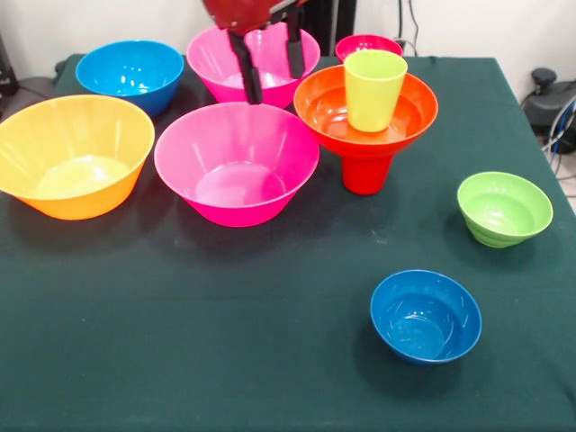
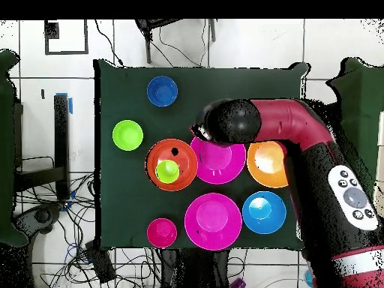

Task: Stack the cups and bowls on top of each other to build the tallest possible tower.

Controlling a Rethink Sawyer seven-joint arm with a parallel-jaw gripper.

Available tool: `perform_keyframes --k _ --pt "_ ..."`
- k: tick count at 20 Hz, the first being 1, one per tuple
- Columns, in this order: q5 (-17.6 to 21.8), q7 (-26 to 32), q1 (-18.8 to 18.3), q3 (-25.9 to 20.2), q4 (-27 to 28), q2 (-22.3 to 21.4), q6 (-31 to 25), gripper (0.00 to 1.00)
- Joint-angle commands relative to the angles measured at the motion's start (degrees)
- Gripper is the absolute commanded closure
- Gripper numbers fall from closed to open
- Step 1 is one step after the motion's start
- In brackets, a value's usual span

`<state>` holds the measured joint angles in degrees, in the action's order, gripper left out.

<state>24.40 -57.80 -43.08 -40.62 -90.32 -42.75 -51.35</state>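
Gripper [image 1: 268, 65], fingers spread and empty, above the pink bowl [image 1: 237, 162]: I judge it light, slick plastic (pinch the rim).

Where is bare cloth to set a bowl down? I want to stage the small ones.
Bare cloth runs along the whole camera-side edge, left of the small blue bowl; there is also a patch between it and the small green bowl. It is crowded around the tower, the pink bowls and the tool.
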Motion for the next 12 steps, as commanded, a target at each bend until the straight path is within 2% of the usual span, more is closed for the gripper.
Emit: perform_keyframes --k 1,4,9,12 --pt "4.4 17.0 0.8 -1.4 11.7 5.7 -13.6 0.0" --pt "4.3 19.4 0.1 -2.4 14.2 6.7 -16.3 0.0" --pt "4.2 21.1 -0.1 -3.6 18.2 5.9 -23.1 0.0" --pt "6.0 21.2 0.4 -3.4 20.0 6.3 -24.0 0.0"
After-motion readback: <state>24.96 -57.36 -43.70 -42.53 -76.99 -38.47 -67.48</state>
